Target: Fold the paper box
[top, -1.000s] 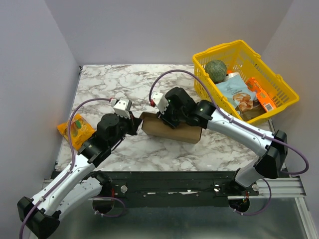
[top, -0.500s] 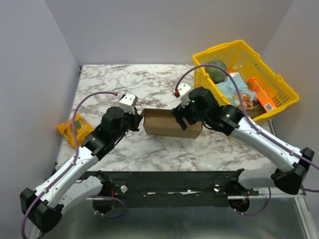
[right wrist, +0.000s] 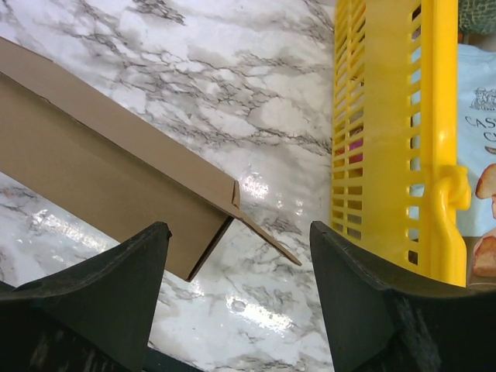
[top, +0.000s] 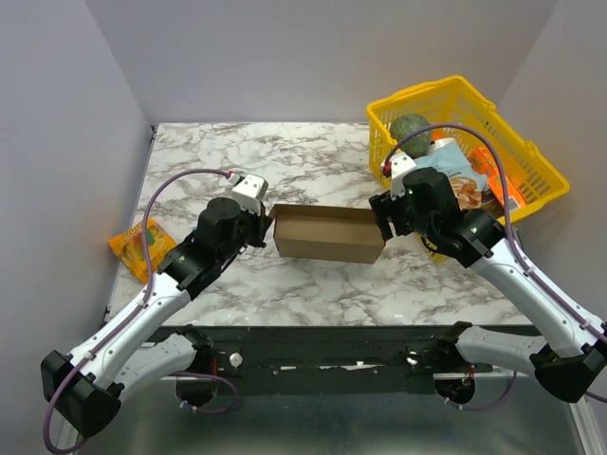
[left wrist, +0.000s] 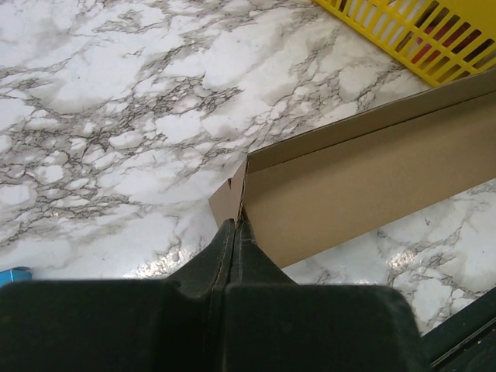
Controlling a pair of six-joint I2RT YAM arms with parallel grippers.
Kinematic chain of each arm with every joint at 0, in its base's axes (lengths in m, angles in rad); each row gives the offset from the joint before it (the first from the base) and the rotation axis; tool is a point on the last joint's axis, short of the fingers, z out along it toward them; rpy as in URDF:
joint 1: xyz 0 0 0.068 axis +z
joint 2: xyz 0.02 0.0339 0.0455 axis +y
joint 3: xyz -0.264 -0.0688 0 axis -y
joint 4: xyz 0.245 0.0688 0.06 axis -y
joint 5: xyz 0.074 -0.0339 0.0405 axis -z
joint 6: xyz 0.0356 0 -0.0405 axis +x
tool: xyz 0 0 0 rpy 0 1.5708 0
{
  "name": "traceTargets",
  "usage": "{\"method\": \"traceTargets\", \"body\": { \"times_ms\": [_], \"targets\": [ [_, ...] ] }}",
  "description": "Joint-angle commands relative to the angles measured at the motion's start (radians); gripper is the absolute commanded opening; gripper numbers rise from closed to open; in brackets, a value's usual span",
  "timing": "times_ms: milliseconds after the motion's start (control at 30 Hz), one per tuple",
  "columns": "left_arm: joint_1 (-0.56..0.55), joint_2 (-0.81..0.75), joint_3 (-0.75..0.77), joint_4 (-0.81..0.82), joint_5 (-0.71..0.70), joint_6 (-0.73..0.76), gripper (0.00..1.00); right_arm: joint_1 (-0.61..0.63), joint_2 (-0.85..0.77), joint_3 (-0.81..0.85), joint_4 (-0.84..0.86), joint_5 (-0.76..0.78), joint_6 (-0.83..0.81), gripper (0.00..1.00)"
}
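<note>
Left wrist view: left tool (left wrist: pixel 235 229) together, covering paper box (left wrist: pixel 372 178) corner; right wrist view: right tool (right wrist: pixel 238 230) apart.

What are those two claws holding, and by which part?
The left gripper seems pinched shut on the left end flap of the paper box. The right gripper is open at its right end, holding nothing.

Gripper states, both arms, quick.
Left gripper: shut, apparently pinching the box at its end flap.
Right gripper: open, holding nothing, facing the box's other end.
</note>
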Motion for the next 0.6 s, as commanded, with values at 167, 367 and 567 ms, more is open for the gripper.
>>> {"method": "traceTargets", "body": {
  "times_ms": [167, 367, 567],
  "targets": [
    [-0.003, 0.031, 0.028, -0.095, -0.016, 0.027, 0.00, -0.027, -0.015, -0.036, -0.045, 0.011, 0.010, 0.63],
    [-0.003, 0.040, 0.036, -0.093, -0.013, 0.027, 0.00, -0.027, -0.012, -0.043, -0.044, -0.007, 0.012, 0.50],
    [-0.003, 0.051, 0.045, -0.087, 0.002, 0.009, 0.00, -0.027, -0.009, -0.031, -0.043, -0.039, 0.039, 0.18]
  ]
}}
